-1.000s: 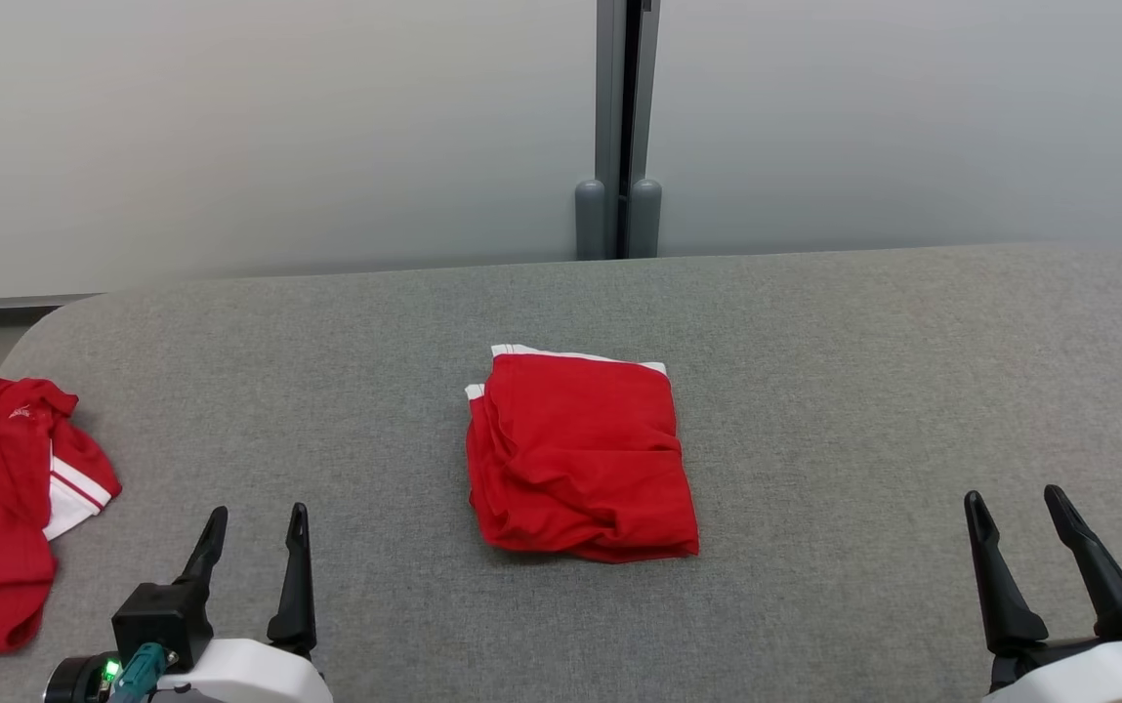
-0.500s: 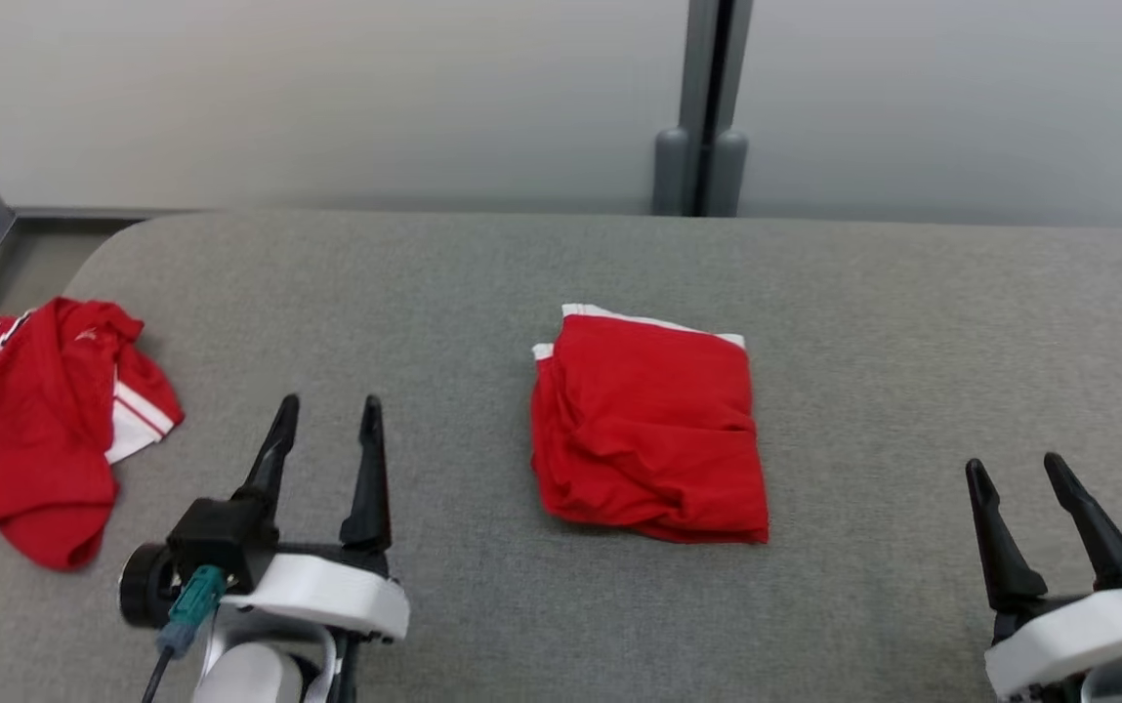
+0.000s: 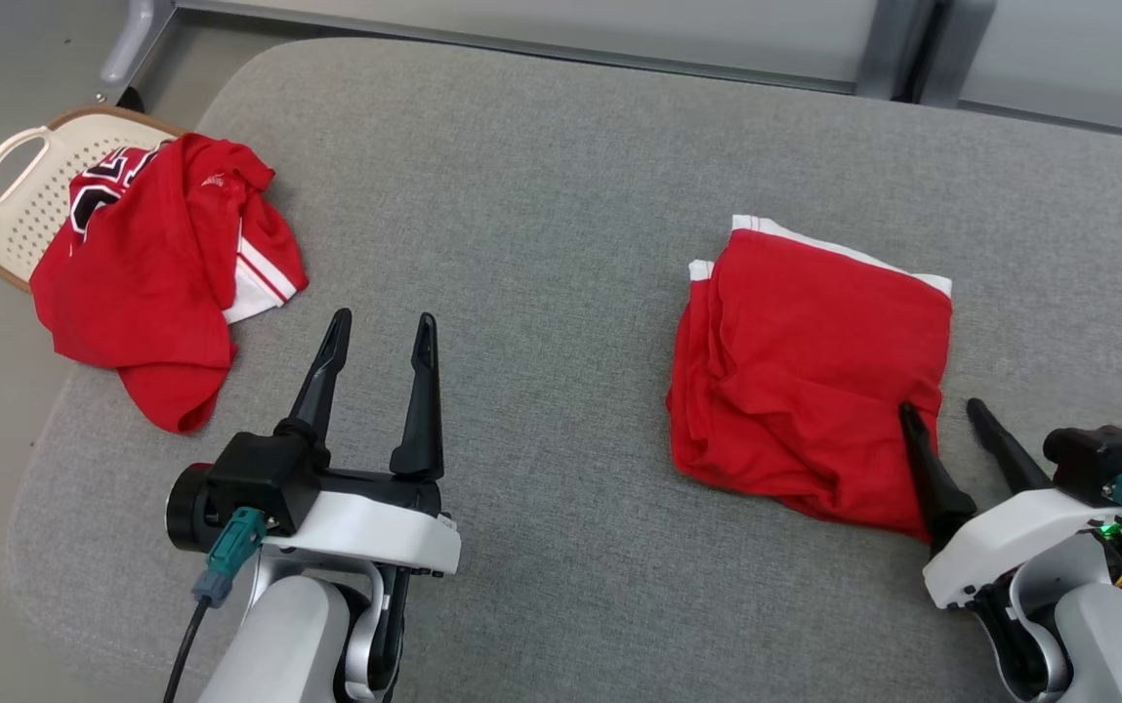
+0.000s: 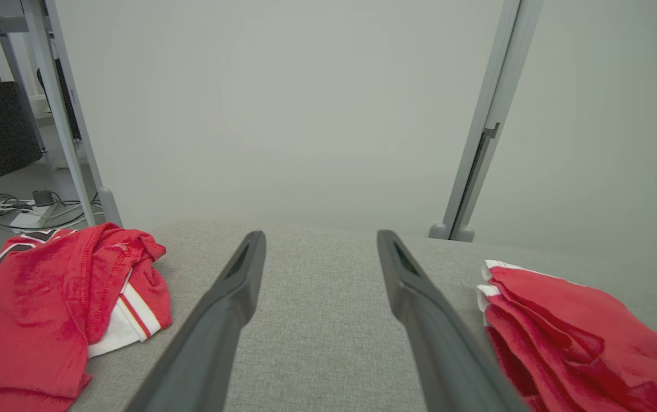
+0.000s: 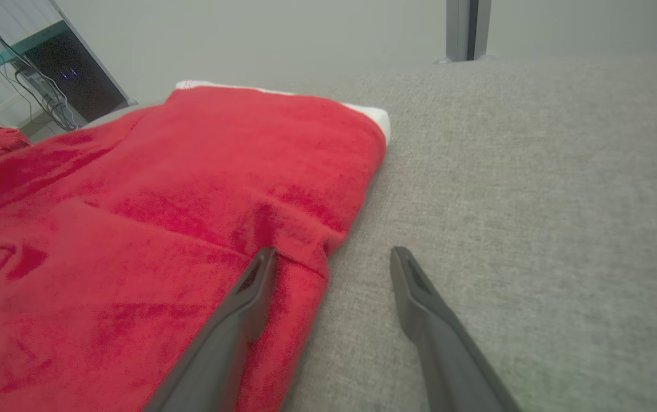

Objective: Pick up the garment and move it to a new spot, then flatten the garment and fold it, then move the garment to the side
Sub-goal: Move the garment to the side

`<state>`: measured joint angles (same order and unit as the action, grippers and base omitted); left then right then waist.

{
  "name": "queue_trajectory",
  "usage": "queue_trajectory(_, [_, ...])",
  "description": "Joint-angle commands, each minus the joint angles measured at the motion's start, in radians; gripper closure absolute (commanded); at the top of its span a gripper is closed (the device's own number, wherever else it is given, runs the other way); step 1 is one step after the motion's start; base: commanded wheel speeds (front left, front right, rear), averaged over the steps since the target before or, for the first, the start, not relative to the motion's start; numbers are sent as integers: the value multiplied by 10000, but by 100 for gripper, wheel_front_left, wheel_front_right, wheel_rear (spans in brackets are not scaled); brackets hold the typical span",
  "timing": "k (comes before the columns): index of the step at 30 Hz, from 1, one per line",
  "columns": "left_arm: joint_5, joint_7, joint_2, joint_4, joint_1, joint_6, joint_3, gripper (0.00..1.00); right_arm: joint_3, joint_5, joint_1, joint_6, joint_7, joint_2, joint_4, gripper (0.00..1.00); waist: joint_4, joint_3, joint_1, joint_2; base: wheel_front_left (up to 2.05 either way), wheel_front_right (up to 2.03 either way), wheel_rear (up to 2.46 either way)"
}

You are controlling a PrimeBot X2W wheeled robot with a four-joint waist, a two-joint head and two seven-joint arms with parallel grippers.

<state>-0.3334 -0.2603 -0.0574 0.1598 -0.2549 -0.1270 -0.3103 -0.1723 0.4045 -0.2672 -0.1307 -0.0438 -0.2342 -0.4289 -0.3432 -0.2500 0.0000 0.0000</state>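
The right gripper (image 3: 941, 410) is spread wide and empty, one finger over the near right edge of the folded red cloth garment with white trim (image 3: 805, 371), the other over the grey fabric-covered table (image 3: 541, 195). The left gripper (image 3: 383, 320) is likewise spread and empty above bare table. At the far left a crumpled red-and-white jersey (image 3: 150, 283) drapes partly over a cream perforated plastic basket (image 3: 9, 190).

Table cover (image 3: 541, 195): grey woven cloth, matt, coarse
Folded garment (image 3: 814, 371): soft red cloth, matt
Crumpled jersey (image 3: 150, 283): red cloth, matt
Basket (image 3: 9, 186): cream perforated plastic, smooth
Left gripper (image 3: 383, 317): dark matt fingers, glossy white casing
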Motion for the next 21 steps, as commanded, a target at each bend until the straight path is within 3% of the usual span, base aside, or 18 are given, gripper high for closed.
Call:
queue_trajectory(1, [118,-58,-17,-54,-189,21,13,0,-179,210,-167,-1,13,-49,-354,0,-288,-321,0,0,0,0,0])
queue_trajectory(5, [159,-57,29,-142,-199,5,40,0,-1057,833,-116,-27,518,73,-907,0,-168,-447,0,0,0,0,0])
queue_trajectory(6, [175,-57,33,-161,-199,-8,46,0,-1239,927,-75,-28,643,37,-988,10,-115,-484,0,0,0,0,0])
queue_trajectory(8, [207,-58,44,-175,-240,-20,65,0,-1571,1246,-52,-27,889,6,-1053,98,8,-531,0,0,0,0,0])
queue_trajectory(15, [464,-59,57,-261,-374,55,70,0,-2098,1694,-549,9,545,-486,-826,100,603,-566,0,0,0,0,0])
queue_trajectory(21, [820,-58,51,-521,-463,41,125,0,-2428,1890,-813,13,224,-771,-646,100,1508,-533,0,0,0,0,0])
